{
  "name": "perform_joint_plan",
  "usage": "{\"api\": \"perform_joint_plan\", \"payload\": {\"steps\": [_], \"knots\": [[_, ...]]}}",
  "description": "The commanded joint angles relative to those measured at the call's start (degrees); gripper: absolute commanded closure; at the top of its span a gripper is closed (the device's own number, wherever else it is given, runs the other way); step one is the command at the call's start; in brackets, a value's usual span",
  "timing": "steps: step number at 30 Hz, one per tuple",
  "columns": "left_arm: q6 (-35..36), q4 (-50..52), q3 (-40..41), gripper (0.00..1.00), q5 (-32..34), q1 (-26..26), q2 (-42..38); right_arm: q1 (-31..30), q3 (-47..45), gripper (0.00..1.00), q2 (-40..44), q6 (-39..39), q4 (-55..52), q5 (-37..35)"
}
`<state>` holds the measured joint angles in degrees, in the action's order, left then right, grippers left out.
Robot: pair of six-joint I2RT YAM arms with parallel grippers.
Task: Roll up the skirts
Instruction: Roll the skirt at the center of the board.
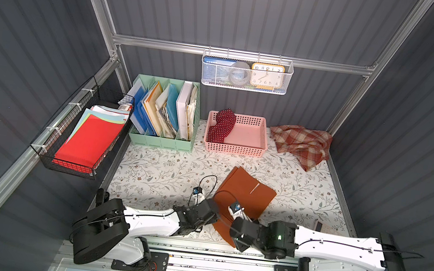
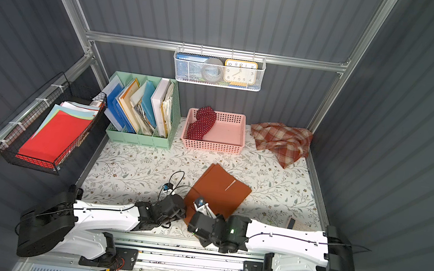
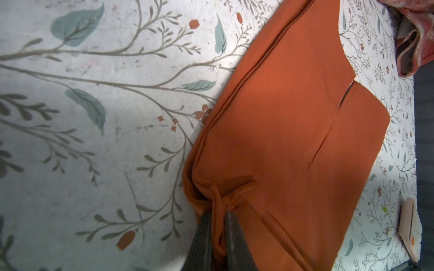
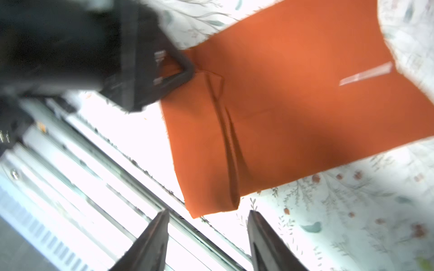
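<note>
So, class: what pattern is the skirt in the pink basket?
Skirt: dark red, white polka dots; see a top view.

Matt cloth orange skirt (image 3: 293, 131), smooth printed table cover (image 3: 94, 145).

Three skirts: polka-dot (image 1: 221, 128), orange (image 1: 242, 196), plaid (image 1: 301, 143). One pink basket (image 1: 235, 150), one file organizer (image 1: 160, 142), one clock (image 1: 267, 76).

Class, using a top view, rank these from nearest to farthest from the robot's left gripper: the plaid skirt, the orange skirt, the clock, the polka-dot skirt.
1. orange skirt: pinched in the left gripper, near the front edge.
2. polka-dot skirt: in the pink basket, at the back.
3. plaid skirt: back right corner.
4. clock: in the wall basket, highest up.
</note>
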<state>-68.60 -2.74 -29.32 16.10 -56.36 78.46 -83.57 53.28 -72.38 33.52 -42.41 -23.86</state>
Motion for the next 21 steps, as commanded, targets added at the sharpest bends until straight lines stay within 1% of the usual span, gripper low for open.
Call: {"api": "perform_joint_plan", "payload": {"steps": [1,2,4,7,10,12,15,20,21], "knots": [[1.9,0.9,-1.9,1.00,-1.8,-0.2,1.1,-7.2,4.2,0.34,-6.3,-0.8,-9.1,-10.6],[2.1,0.5,-1.9,1.00,-2.4,-0.2,1.3,-8.8,4.8,0.33,-8.3,-1.3,-9.6,-12.3],[2.5,-0.8,-1.6,1.00,-3.9,-0.2,1.6,-12.2,6.7,0.28,-13.3,-1.2,-10.5,-18.0],[2.8,-1.4,-1.5,1.00,-5.1,-0.3,1.3,-14.2,9.0,0.25,-20.2,-3.5,-10.1,-20.8],[3.4,-1.1,-1.3,1.00,-5.4,-0.2,0.3,-14.2,11.7,0.22,-27.1,-3.8,-11.6,-23.7],[3.8,-0.7,-1.0,1.00,-5.6,-0.2,-0.3,-14.2,13.4,0.21,-31.3,-4.0,-12.6,-24.8],[4.0,-0.1,-0.9,1.00,-5.8,-0.2,-1.2,-14.1,16.0,0.16,-37.4,-2.6,-15.0,-28.3],[4.2,0.8,-1.4,1.00,-6.3,-0.2,-1.5,-13.1,22.1,0.13,-44.1,0.1,-20.5,-32.3],[4.3,0.8,-1.4,1.00,-6.3,-0.2,-1.4,-13.0,23.3,0.13,-45.2,1.8,-22.7,-33.6]]}}
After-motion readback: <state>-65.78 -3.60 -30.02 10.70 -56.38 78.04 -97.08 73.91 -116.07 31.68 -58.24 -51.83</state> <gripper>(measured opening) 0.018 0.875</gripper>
